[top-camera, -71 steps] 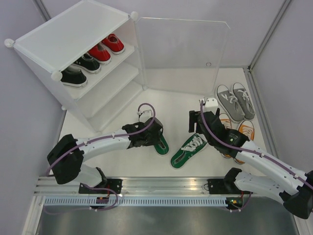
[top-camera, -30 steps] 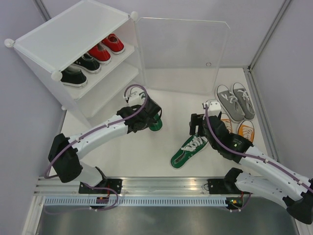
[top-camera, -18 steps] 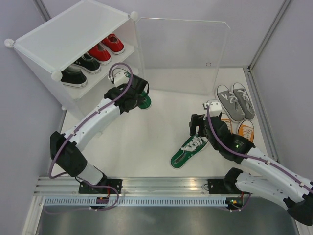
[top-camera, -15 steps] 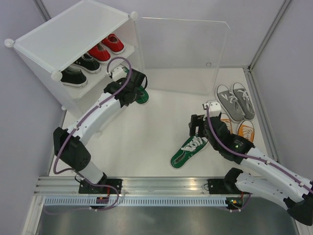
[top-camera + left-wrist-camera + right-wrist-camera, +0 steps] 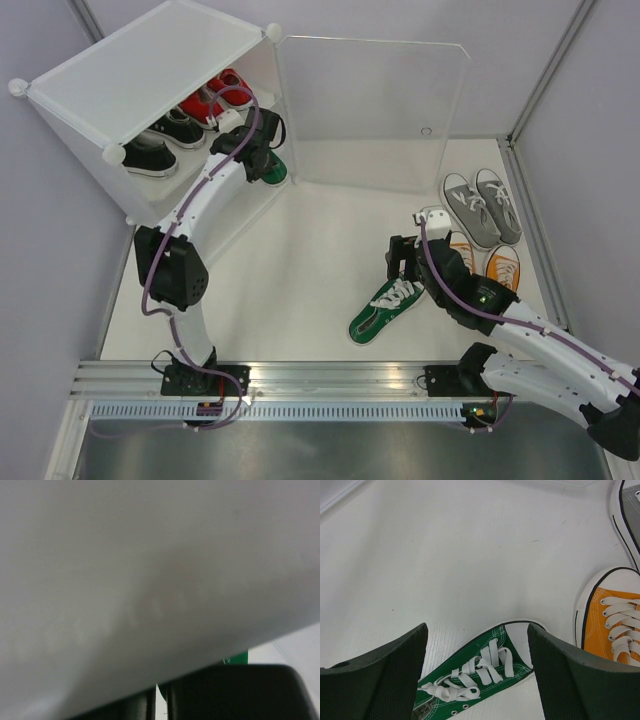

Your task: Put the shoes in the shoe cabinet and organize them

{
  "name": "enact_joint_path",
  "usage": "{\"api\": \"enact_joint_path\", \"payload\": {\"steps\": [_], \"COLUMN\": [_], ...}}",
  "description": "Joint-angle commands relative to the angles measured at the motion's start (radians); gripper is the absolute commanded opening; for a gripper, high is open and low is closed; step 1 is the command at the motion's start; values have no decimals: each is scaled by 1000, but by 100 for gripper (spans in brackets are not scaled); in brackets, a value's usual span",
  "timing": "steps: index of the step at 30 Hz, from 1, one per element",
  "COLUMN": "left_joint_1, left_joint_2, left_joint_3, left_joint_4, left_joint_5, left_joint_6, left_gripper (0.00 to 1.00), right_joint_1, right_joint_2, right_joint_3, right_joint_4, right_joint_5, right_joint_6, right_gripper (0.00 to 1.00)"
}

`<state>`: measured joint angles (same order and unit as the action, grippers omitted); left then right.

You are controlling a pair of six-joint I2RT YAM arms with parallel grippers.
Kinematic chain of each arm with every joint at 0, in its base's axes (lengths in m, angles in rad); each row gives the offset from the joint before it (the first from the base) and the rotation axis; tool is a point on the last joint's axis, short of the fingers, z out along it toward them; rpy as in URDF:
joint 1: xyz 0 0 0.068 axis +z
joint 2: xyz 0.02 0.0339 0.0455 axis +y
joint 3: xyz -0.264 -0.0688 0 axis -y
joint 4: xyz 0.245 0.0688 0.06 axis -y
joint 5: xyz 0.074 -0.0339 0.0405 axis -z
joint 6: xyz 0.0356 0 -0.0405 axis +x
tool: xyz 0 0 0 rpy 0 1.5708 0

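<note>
A white desk [image 5: 300,290] fills a pale-walled booth. At ten o'clock stands the boxy white translucent plastic shoe cabinet [image 5: 140,60], with black sneakers [image 5: 150,158] and red sneakers [image 5: 232,86] on its top shelf. The left hand [image 5: 262,150], clenched on one green canvas sneaker [image 5: 271,167], reaches at the middle shelf, presumably to seat it there. At four o'clock the right hand [image 5: 403,261] hovers wide open over the matching green sneaker [image 5: 385,308], touching nothing, likely poised to grasp it.

Left wrist view — nearly all white blur; only a sliver of green shoe [image 5: 236,658] shows. Right wrist — grey shoe [image 5: 631,515] and orange shoe [image 5: 612,625] cut by right edge. Overhead, cabinet [image 5: 130,70] partly hides black shoes [image 5: 152,158].
</note>
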<state>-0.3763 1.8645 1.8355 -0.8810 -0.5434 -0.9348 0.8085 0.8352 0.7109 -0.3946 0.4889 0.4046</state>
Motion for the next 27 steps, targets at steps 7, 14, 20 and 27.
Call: {"api": "enact_joint_path", "payload": {"steps": [7,14,20,27], "left_joint_1": [25,31,30,11], "left_joint_2": [90,99,47,-51], "left_joint_3": [202,179,153,117], "left_joint_4": [79,85,89,111], "left_joint_5": [-119,-155,-142,-147], "left_joint_6": [128,100,79,93], "left_gripper": [9,29,44,66], "right_joint_1": [-2,-3,-3,-3], "right_joint_2": [21,22,21,39], "right_joint_3": [-10,-14,-14,-16], "right_joint_4": [46,43,40,53], "right_joint_5": [-24,-29,-36,-85], "right_joint_6": [3,5,3,-4], "right_gripper": [84,84,84,84]}}
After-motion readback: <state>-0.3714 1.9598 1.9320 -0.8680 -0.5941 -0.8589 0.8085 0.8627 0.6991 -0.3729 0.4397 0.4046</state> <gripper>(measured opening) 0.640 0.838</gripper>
